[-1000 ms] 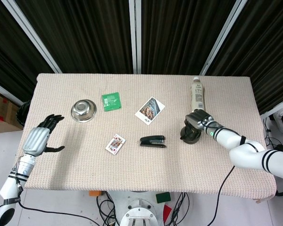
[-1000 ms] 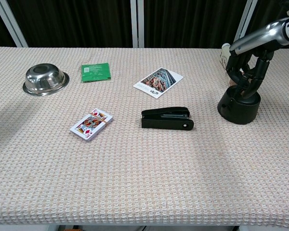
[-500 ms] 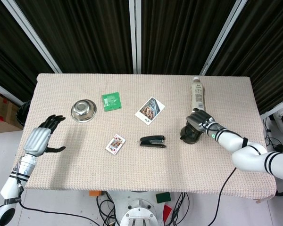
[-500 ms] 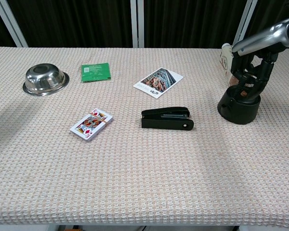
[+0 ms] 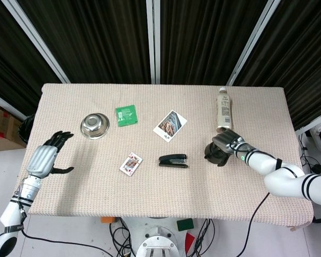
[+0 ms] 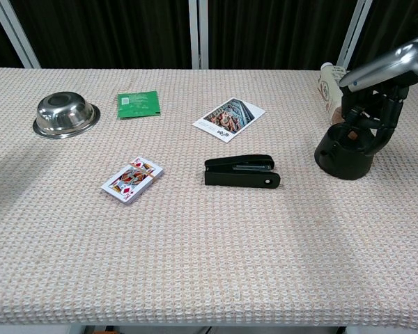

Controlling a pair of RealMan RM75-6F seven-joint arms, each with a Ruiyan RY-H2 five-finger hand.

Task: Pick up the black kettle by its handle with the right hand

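Note:
The black kettle [image 5: 213, 153] [image 6: 342, 155] stands upright on the table's right side, its open top showing in the chest view. My right hand [image 5: 228, 142] [image 6: 373, 115] is at the kettle's right rim, fingers curled down against it. Whether they close around the handle is hidden. My left hand [image 5: 44, 157] hovers at the table's left edge with fingers spread and nothing in it; the chest view does not show it.
A white bottle [image 5: 223, 107] [image 6: 327, 86] lies just behind the kettle. A black stapler [image 5: 173, 160] [image 6: 240, 171] lies to the kettle's left, then a card deck [image 5: 130, 163]. A steel bowl [image 5: 94, 126], green packet [image 5: 126, 114] and photo [image 5: 169, 126] sit farther back.
My right hand has slid from over the kettle's top toward its right side, uncovering the opening. The kettle has stayed in place. The left hand has not moved.

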